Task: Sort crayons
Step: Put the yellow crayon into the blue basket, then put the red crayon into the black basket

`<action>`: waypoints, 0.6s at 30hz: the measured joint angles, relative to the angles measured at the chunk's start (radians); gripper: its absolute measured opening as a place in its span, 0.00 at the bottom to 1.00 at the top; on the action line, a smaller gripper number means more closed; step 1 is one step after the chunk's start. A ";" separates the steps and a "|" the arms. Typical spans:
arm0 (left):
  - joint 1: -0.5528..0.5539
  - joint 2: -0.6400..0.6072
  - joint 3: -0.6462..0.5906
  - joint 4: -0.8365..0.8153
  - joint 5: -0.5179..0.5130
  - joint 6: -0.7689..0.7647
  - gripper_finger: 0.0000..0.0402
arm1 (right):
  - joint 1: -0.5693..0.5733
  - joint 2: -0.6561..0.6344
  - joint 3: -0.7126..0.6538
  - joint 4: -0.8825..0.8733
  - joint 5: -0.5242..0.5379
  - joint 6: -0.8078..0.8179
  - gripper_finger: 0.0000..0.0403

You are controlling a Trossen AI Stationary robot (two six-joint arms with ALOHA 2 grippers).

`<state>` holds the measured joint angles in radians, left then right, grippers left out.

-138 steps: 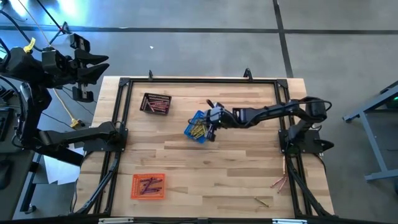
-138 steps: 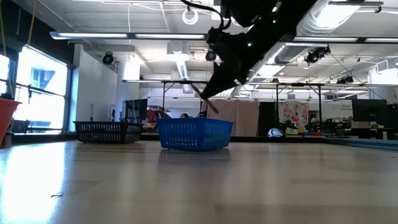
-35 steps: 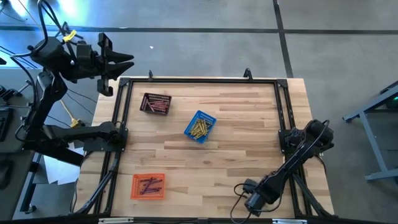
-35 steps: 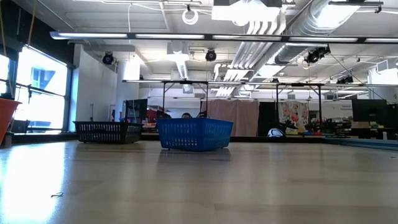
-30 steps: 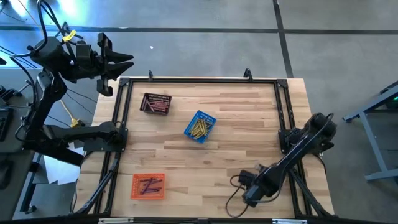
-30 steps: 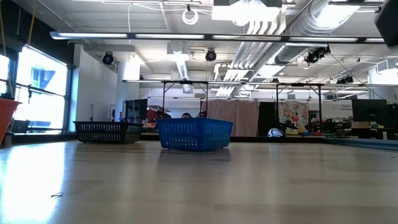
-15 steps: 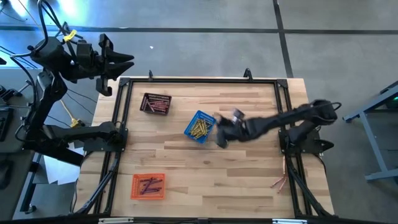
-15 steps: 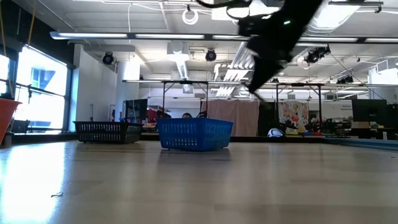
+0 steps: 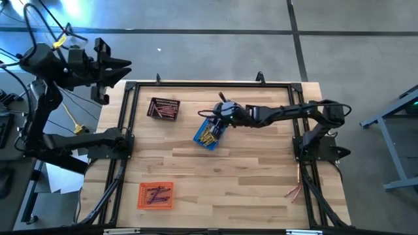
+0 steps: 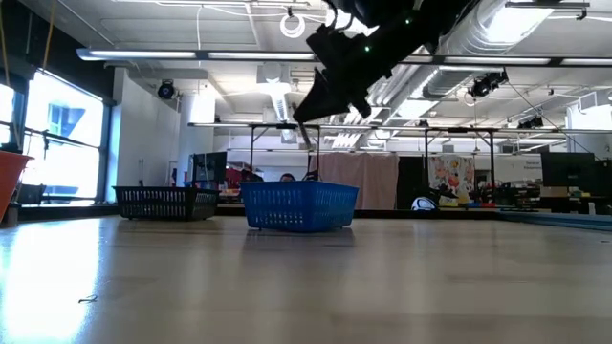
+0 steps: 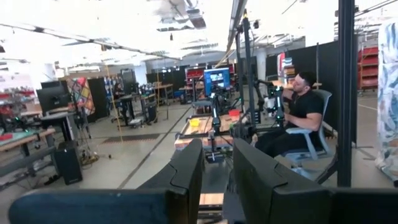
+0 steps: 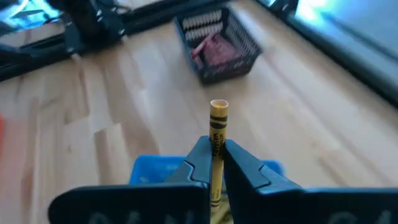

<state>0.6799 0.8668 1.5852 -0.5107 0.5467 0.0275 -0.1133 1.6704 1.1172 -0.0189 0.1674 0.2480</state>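
Surface [image 9: 261, 163] wide, wood. Blue basket [image 9: 210, 132] directly below right hand [image 9: 216, 115]; black basket [image 9: 164, 108] farther beyond, orange basket [image 9: 156, 194] well apart. Right hand pinching yellow crayon [image 12: 217, 140], long axis out past fingertips, over blue basket. Left hand [image 9: 116, 70] parked off-surface, half-spread, empty. Only right wrist view shows crayon colour. Loose cable ends far behind right hand.

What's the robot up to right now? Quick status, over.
Right end effector shut on a yellow crayon, above the blue basket. Left end effector parked off the table's far left corner. Nothing in the way.
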 joint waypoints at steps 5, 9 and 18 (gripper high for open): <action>0.000 -0.026 0.000 0.001 0.001 0.002 0.19 | 0.002 0.050 0.000 -0.002 -0.067 0.085 0.04; 0.000 -0.040 0.000 0.000 0.000 0.002 0.19 | 0.002 0.060 0.000 -0.063 -0.104 0.124 0.10; 0.001 -0.061 0.000 -0.001 0.000 0.018 0.19 | 0.004 0.056 0.010 -0.227 -0.321 0.308 0.18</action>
<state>0.6804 0.8061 1.5856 -0.5114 0.5465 0.0453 -0.1089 1.7260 1.1270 -0.2460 -0.1533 0.5560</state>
